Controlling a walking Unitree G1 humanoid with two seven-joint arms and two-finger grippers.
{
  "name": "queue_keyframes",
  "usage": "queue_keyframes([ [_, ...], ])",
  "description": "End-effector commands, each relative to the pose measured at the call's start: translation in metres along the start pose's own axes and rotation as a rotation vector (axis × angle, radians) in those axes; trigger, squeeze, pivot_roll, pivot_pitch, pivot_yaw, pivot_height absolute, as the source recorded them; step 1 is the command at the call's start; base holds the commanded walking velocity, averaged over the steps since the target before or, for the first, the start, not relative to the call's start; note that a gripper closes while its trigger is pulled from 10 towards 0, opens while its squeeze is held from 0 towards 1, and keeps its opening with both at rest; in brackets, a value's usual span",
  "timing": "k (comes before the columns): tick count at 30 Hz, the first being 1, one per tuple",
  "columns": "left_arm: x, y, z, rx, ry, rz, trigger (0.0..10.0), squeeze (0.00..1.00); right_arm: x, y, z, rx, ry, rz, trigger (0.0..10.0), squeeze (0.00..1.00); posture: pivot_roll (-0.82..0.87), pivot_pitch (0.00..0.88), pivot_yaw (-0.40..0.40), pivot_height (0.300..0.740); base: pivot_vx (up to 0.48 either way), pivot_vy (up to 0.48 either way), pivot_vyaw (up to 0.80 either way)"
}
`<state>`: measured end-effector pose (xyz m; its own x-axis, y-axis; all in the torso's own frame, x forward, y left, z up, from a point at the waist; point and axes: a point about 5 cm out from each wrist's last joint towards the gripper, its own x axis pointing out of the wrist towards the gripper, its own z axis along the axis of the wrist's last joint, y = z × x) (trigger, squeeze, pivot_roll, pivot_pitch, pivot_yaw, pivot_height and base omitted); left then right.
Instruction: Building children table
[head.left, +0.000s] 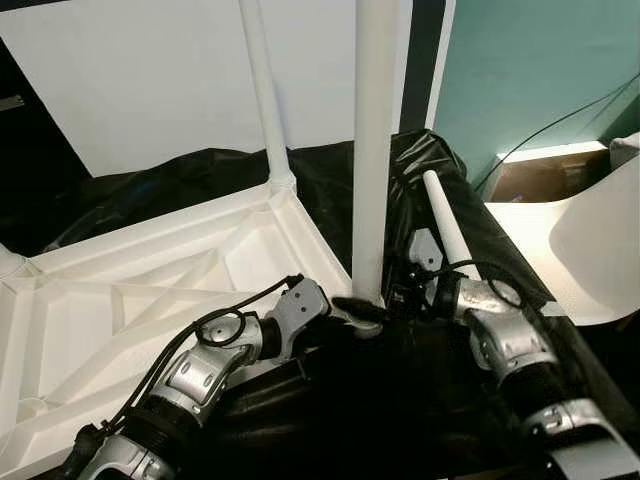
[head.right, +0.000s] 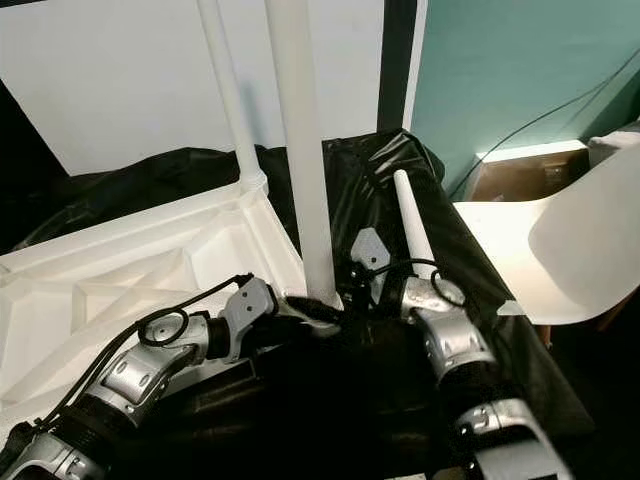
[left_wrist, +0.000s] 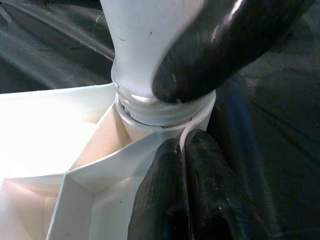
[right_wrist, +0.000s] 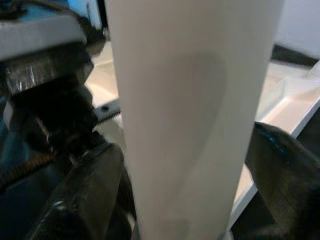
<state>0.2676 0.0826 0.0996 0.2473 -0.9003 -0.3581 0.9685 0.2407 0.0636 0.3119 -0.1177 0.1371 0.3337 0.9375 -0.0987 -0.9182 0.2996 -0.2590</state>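
Note:
A white children's table top (head.left: 120, 290) lies upside down on a black plastic sheet (head.left: 400, 400). One white leg (head.left: 264, 100) stands in its far corner. A second upright leg (head.left: 376, 150) stands in the near right corner socket (left_wrist: 150, 107). My left gripper (head.left: 358, 312) reaches from the left and is shut on the table top's rim beside this leg's base, one finger (left_wrist: 225, 45) on each side of the rim. My right gripper (head.left: 400, 297) comes from the right, its fingers (right_wrist: 90, 190) closed on the same leg (right_wrist: 185, 110) just above. A third leg (head.left: 446, 228) lies loose on the sheet.
A white moulded chair (head.left: 590, 240) stands close on the right. Behind it are a cardboard box (head.left: 540, 170) and a teal wall with a hanging cable (head.left: 560, 120). A white panel (head.left: 150, 70) leans at the back. The sheet drops off at the right edge.

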Motion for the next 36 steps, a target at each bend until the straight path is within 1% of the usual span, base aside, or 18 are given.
queue_keyframes([
  [1, 0.005, -0.023, -0.024, -0.106, 0.033, -0.183, 10.0, 0.0, 0.001, -0.002, 0.001, 0.018, -0.004, 0.03, 0.0, 0.0, 0.0, 0.0, 0.019, 0.74, 0.0, 0.0, 0.0],
  [8, 0.004, -0.023, -0.022, -0.105, 0.021, -0.185, 10.0, 0.0, 0.001, -0.01, 0.004, 0.092, -0.022, 0.033, 0.0, 0.0, 0.0, 0.0, 0.022, 0.74, 0.0, 0.0, 0.0],
  [9, 0.003, -0.023, -0.022, -0.105, 0.022, -0.185, 10.0, 0.0, 0.002, -0.014, 0.004, 0.151, -0.071, -0.061, 0.0, 0.0, 0.0, 0.0, 0.022, 0.74, 0.0, 0.0, 0.0],
  [11, 0.004, -0.022, -0.021, -0.104, 0.021, -0.181, 10.0, 0.0, -0.001, -0.017, -0.003, 0.195, -0.129, -0.35, 0.0, 0.0, 0.02, 0.0, 0.011, 0.74, 0.0, 0.0, 0.0],
  [12, 0.003, -0.022, -0.021, -0.105, 0.019, -0.179, 10.0, 0.0, -0.004, -0.016, -0.006, 0.208, -0.141, -0.453, 0.0, 0.0, 0.02, 0.0, 0.011, 0.74, 0.0, 0.0, 0.0],
  [13, 0.003, -0.022, -0.021, -0.105, 0.019, -0.179, 10.0, 0.0, -0.004, -0.016, -0.006, 0.208, -0.141, -0.453, 0.0, 0.0, 0.02, 0.0, 0.011, 0.74, 0.0, 0.0, 0.0],
  [14, 0.003, -0.022, -0.021, -0.105, 0.019, -0.175, 10.0, 0.0, -0.009, -0.01, -0.012, 0.211, -0.15, -0.557, 0.0, 0.0, 0.02, 0.0, 0.009, 0.74, 0.0, 0.0, 0.0],
  [15, 0.002, -0.022, -0.022, -0.107, 0.02, -0.172, 10.0, 0.0, -0.015, 0.005, -0.018, 0.228, -0.166, -0.707, 0.0, 0.0, 0.02, 0.0, 0.01, 0.74, 0.0, 0.0, 0.0],
  [20, 0.0, -0.024, -0.024, -0.111, 0.022, -0.174, 10.0, 0.0, -0.019, 0.016, -0.018, 0.229, -0.187, -0.79, 0.0, 0.0, 0.02, 0.0, 0.014, 0.74, 0.0, 0.0, 0.0],
  [23, 0.0, -0.025, -0.025, -0.112, 0.026, -0.179, 10.0, 0.0, -0.022, 0.018, -0.016, 0.215, -0.195, -0.826, 0.0, 0.0, 0.02, 0.0, 0.017, 0.74, 0.0, 0.0, 0.0],
  [25, 0.0, -0.024, -0.025, -0.11, 0.03, -0.181, 10.0, 0.0, -0.026, 0.018, -0.016, 0.198, -0.169, -0.907, 0.0, 0.0, 0.02, 0.0, 0.017, 0.74, 0.0, 0.0, 0.0],
  [29, 0.0, -0.022, -0.023, -0.105, 0.024, -0.175, 10.0, 0.0, -0.028, 0.018, -0.019, 0.19, -0.127, -0.952, 0.0, 0.0, 0.03, 0.0, 0.015, 0.74, 0.0, 0.0, 0.0],
  [30, 0.0, -0.021, -0.022, -0.104, 0.02, -0.173, 10.0, 0.0, -0.028, 0.019, -0.02, 0.186, -0.107, -0.957, 3.8, 0.0, 0.03, 0.0, 0.015, 0.74, 0.0, 0.0, 0.0],
  [31, 0.0, -0.021, -0.022, -0.103, 0.019, -0.172, 10.0, 0.0, -0.027, 0.02, -0.02, 0.187, -0.095, -0.953, 10.0, 0.0, 0.02, 0.0, 0.015, 0.74, 0.0, 0.0, 0.0],
  [32, 0.0, -0.021, -0.022, -0.103, 0.021, -0.173, 10.0, 0.0, -0.023, 0.023, -0.02, 0.204, -0.114, -0.888, 10.0, 1.0, 0.02, 0.0, 0.017, 0.74, 0.0, 0.0, 0.0],
  [34, 0.001, -0.022, -0.023, -0.104, 0.024, -0.177, 10.0, 0.0, -0.014, 0.028, -0.02, 0.22, -0.11, -0.76, 10.0, 1.0, 0.01, 0.0, 0.018, 0.74, 0.0, 0.0, 0.0],
  [35, 0.001, -0.022, -0.023, -0.104, 0.024, -0.177, 10.0, 0.0, -0.014, 0.028, -0.02, 0.22, -0.11, -0.76, 10.0, 1.0, 0.01, 0.0, 0.018, 0.74, 0.0, 0.0, 0.0],
  [36, 0.001, -0.022, -0.024, -0.105, 0.024, -0.178, 10.0, 0.0, -0.01, 0.029, -0.019, 0.2, -0.101, -0.659, 10.0, 1.0, 0.01, 0.0, 0.018, 0.74, 0.0, 0.0, 0.0],
])
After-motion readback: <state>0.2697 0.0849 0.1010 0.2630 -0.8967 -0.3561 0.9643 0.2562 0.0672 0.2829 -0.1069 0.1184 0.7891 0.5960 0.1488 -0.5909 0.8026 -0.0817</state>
